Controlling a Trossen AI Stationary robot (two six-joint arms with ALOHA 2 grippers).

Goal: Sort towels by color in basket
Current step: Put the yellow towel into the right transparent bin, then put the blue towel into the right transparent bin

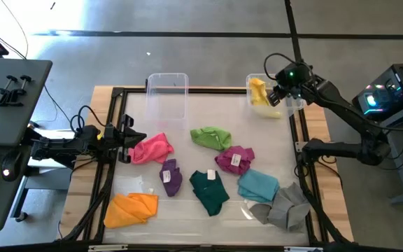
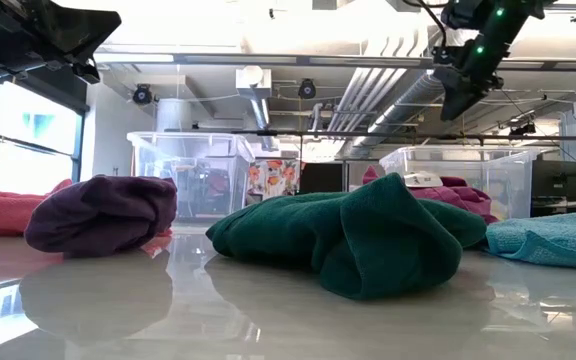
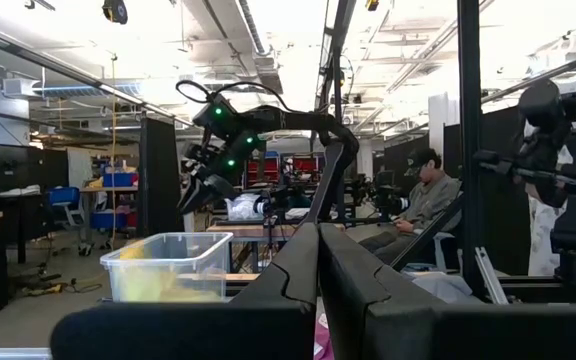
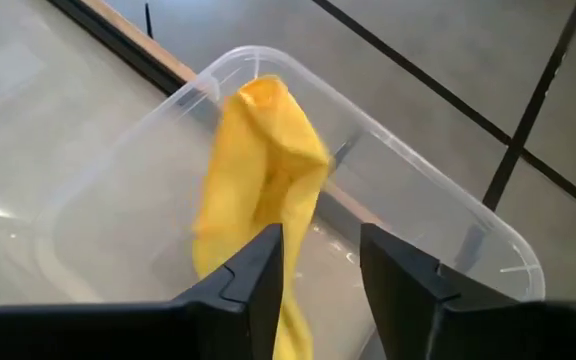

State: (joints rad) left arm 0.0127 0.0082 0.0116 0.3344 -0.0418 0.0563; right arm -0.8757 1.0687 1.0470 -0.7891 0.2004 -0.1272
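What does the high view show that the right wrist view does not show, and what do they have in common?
Only the high view shows the left end effector, shut beside the pink towel, the empty clear bin, and the orange towel and grey towel on the table. Only the right wrist view shows that the right end effector's fingers are apart, the cloth hanging between them. Both show the yellow towel over the right bin.
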